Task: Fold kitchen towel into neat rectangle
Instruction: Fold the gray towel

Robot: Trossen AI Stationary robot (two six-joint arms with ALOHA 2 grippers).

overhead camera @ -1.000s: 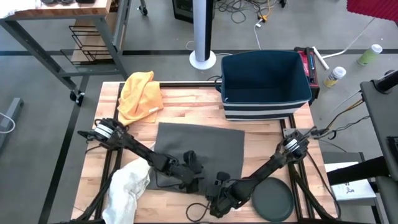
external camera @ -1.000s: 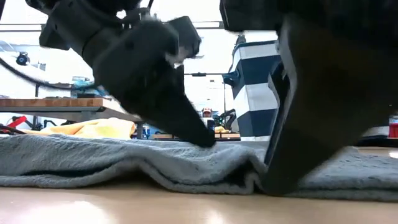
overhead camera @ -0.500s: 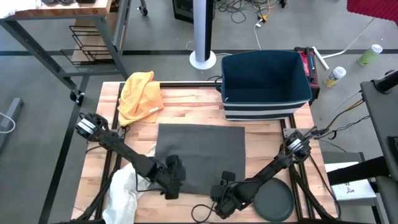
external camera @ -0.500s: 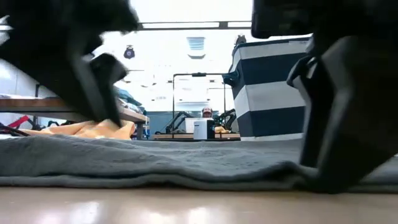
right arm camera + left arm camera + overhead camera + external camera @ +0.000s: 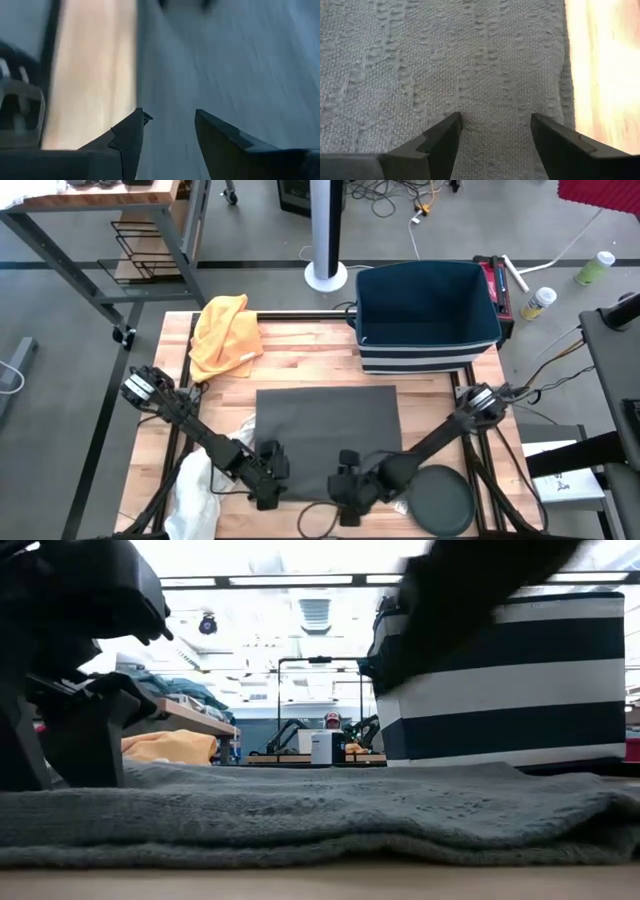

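- At desk centre, high view: grey kitchen towel (image 5: 327,435), lying flat as a rectangle on the wooden desk (image 5: 300,350); in the low view its near edge (image 5: 320,825) shows a doubled fold.
- Toward 7 o'clock from the towel: left claw (image 5: 268,480), at the towel's near-left corner, fingers spread wide and gripping nothing; the left wrist view shows towel weave (image 5: 470,60) between and beyond both fingers (image 5: 442,137), with bare wood beside the towel's edge.
- Toward 6 o'clock from the towel: right claw (image 5: 346,480), at the near edge, fingers parted with nothing between them; the right wrist view is blurred but shows grey cloth and a strip of wood.
- At 11 o'clock: yellow cloth (image 5: 226,330), crumpled, apart from the towel.
- At 1 o'clock: navy striped bin (image 5: 428,315), at the desk's far edge.
- At 8 o'clock: white cloth (image 5: 196,485), bunched at the left edge.
- At 5 o'clock: dark round disc (image 5: 440,502), near the right arm.
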